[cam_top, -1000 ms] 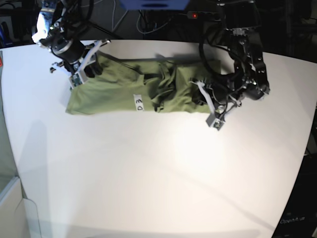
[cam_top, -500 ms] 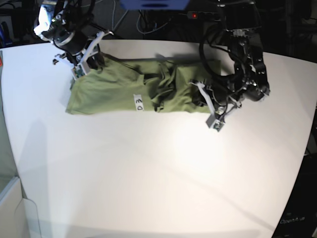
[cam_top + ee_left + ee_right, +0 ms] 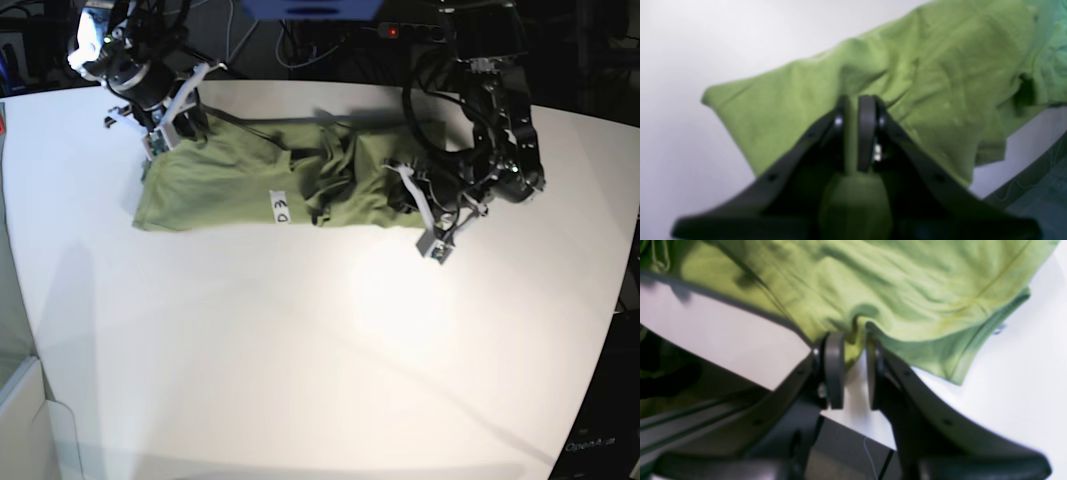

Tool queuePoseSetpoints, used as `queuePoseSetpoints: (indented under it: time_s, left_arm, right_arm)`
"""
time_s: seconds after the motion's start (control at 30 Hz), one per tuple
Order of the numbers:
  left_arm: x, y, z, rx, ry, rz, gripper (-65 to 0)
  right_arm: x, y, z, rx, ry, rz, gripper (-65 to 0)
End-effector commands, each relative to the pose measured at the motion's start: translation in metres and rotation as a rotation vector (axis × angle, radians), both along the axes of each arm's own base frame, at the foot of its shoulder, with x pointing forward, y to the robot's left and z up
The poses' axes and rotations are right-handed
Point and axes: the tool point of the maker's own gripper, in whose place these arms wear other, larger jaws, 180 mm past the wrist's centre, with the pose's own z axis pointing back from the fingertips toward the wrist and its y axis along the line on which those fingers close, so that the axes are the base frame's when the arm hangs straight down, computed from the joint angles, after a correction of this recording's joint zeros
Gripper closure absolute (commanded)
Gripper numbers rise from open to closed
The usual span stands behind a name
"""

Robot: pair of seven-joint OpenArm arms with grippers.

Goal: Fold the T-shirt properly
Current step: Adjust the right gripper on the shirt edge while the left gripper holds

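Since a second ago, moved slightly toward the desk's far edge: the right gripper (image 3: 165, 135); left gripper (image 3: 425, 215) unchanged in place. Spread lengthwise across the far half of the white desk (image 3: 320, 340): the olive-green T-shirt, wrinkled, bunched in folds toward the middle, a small white label (image 3: 280, 207) showing on its near edge. In the right wrist view, jaws of the right gripper (image 3: 851, 370) part open at a fold of green fabric (image 3: 907, 290) near a hemmed edge, a narrow gap between the pads lower down. In the left wrist view, jaws of the left gripper (image 3: 855, 133) pressed nearly together on a thin strip of cloth (image 3: 923, 83), fabric also bunched beneath them. At the other end of the garment from the right arm: the left arm.
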Motion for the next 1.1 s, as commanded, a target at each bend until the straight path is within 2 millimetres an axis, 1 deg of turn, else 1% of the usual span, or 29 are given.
queuePoseSetpoints:
  time_s: [0.0,0.13,0.2,0.23,0.43,0.5,0.83,0.9,1.0,1.07]
  left_arm:
    - [0.009,-0.003,0.010,-0.020,-0.039,0.004,-4.3]
    - [0.009,-0.002,0.010,-0.018,-0.039,0.004,-4.3]
    - [0.009,-0.002,0.010,-0.014,-0.039,0.004,-4.4]
    - [0.010,-0.002,0.011,-0.018,-0.042,0.004,-4.5]
    - [0.011,-0.003,0.011,-0.020,-0.043,0.004,-4.5]
    - [0.011,-0.003,0.012,-0.021,-0.045,0.004,-4.5]
    - [0.011,-0.004,0.012,-0.024,-0.045,0.005,-4.5]
    - [0.011,-0.004,0.012,-0.026,-0.045,0.006,-4.5]
    - [0.011,-0.004,0.012,-0.026,-0.045,0.006,-4.5]
    - [0.011,-0.004,0.012,-0.026,-0.045,0.006,-4.5]
  right_arm:
    - [0.004,0.002,0.007,0.019,-0.032,-0.001,-12.9]
    - [0.003,0.000,0.005,0.016,-0.027,-0.004,-12.9]
    - [0.003,-0.006,0.005,0.006,-0.025,-0.019,-13.3]
    - [0.003,-0.009,0.005,0.001,-0.025,-0.027,-14.7]
    - [0.003,-0.011,0.005,-0.001,-0.025,-0.033,-34.0]
    - [0.002,-0.011,0.005,0.000,-0.024,-0.032,-36.0]
    - [0.003,-0.003,0.004,0.021,-0.024,-0.036,-36.0]
    - [0.001,-0.002,0.000,0.027,-0.012,-0.040,-36.0]
    - [-0.005,-0.002,-0.013,0.041,0.028,-0.047,-36.0]
    - [-0.008,-0.002,-0.017,0.046,0.042,-0.050,-36.0]
